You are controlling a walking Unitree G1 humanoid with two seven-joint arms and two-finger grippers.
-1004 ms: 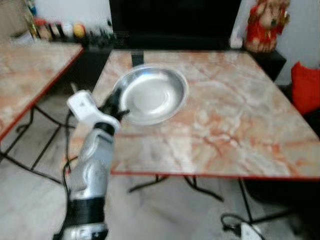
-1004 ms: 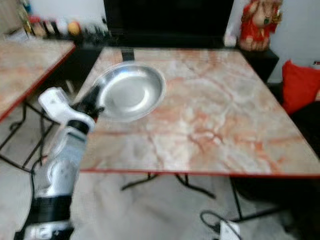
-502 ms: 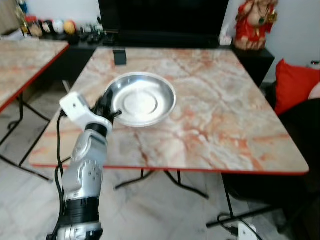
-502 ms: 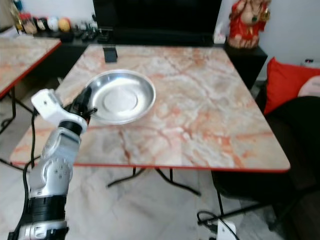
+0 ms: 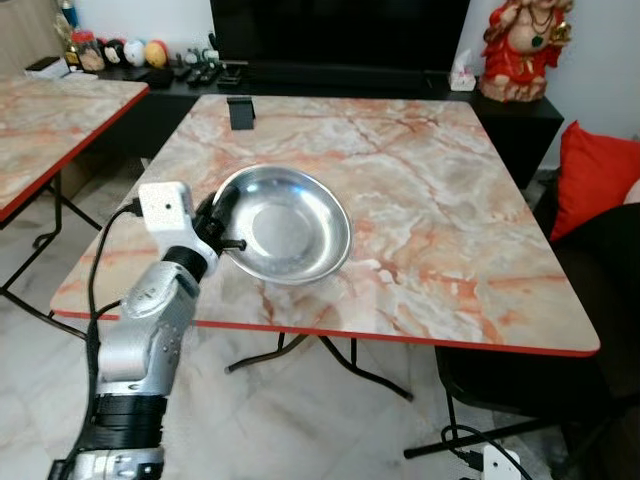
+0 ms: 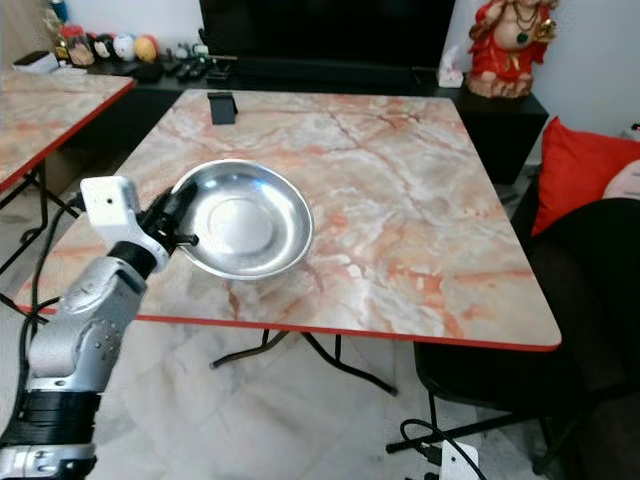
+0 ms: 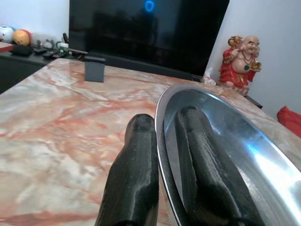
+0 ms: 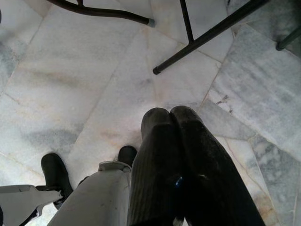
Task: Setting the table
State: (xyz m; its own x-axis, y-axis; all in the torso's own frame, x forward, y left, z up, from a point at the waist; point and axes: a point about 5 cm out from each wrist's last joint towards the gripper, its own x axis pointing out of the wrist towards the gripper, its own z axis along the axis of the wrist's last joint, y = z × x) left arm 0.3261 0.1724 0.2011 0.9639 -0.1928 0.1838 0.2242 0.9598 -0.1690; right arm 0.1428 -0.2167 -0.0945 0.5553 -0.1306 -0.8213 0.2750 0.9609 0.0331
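Observation:
A round steel plate (image 5: pixel 290 222) is held over the near left part of the marble table (image 5: pixel 420 190). My left gripper (image 5: pixel 222 212) is shut on the plate's left rim. In the left wrist view one black finger (image 7: pixel 136 165) lies outside the rim and the other finger (image 7: pixel 202 160) lies inside the steel plate (image 7: pixel 235 155), which looks slightly tilted. The right gripper (image 8: pixel 170 117) hangs low with its fingers pressed together, pointing at the tiled floor (image 8: pixel 84 70).
A small black stand (image 5: pixel 240 112) sits at the table's far left. A second marble table (image 5: pixel 50 120) is to the left. A red figurine (image 5: pixel 525 45) and a dark screen (image 5: pixel 340 30) stand behind. A red cushion (image 5: pixel 595 170) lies at right. Table legs (image 8: pixel 211 33) cross the floor.
The camera has shifted, so the table sits differently in the picture. The plate, still gripped at its rim, now lies closer to the table's near edge than before.

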